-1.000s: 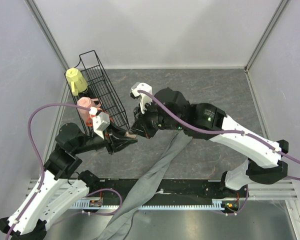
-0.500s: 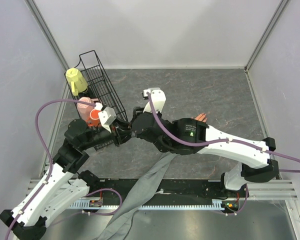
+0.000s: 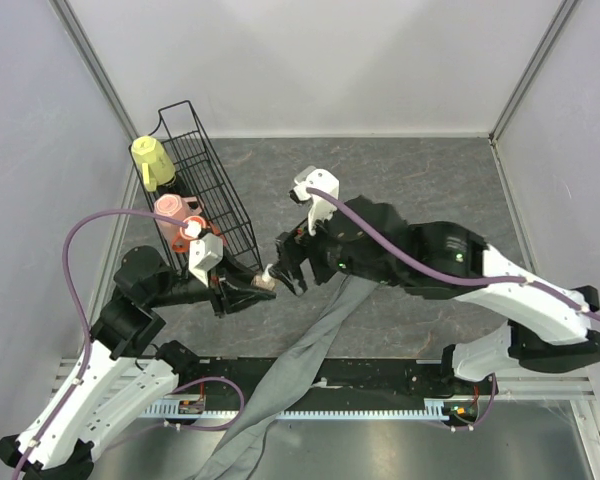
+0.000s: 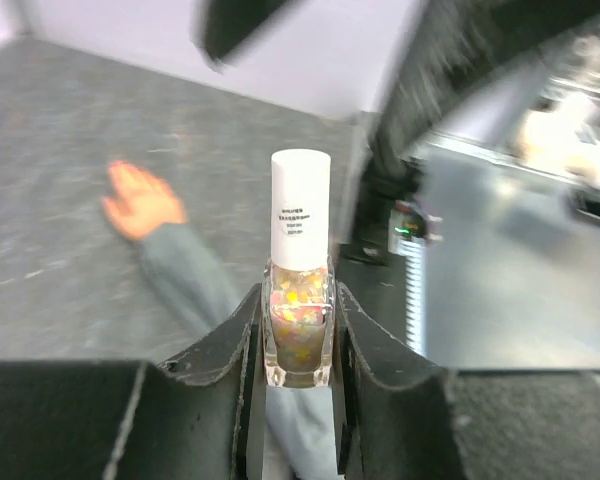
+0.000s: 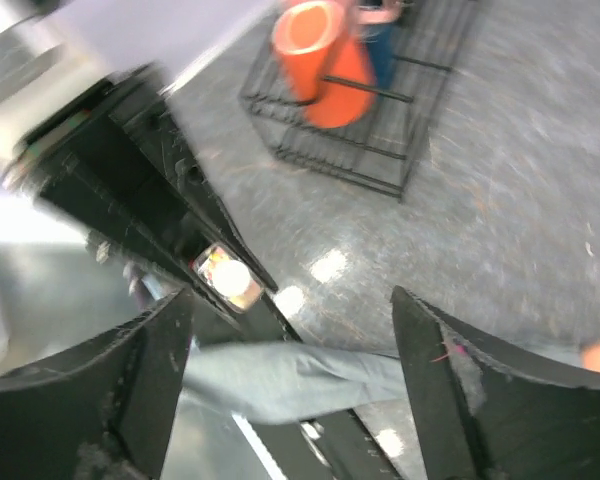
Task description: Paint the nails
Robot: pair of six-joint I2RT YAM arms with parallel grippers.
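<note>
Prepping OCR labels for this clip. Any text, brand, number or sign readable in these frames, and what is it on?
White cap of the nail polish bottle: a few short lines of small dark print, too small and blurred to read.
Elsewhere in the three views: no legible words, brands, numbers or signs.

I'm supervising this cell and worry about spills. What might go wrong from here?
The right gripper, open and blurred with motion, may close off-centre on the white cap and twist the polish bottle in the left gripper. Once uncapped, polish could drip on the grey sleeve below.
</note>
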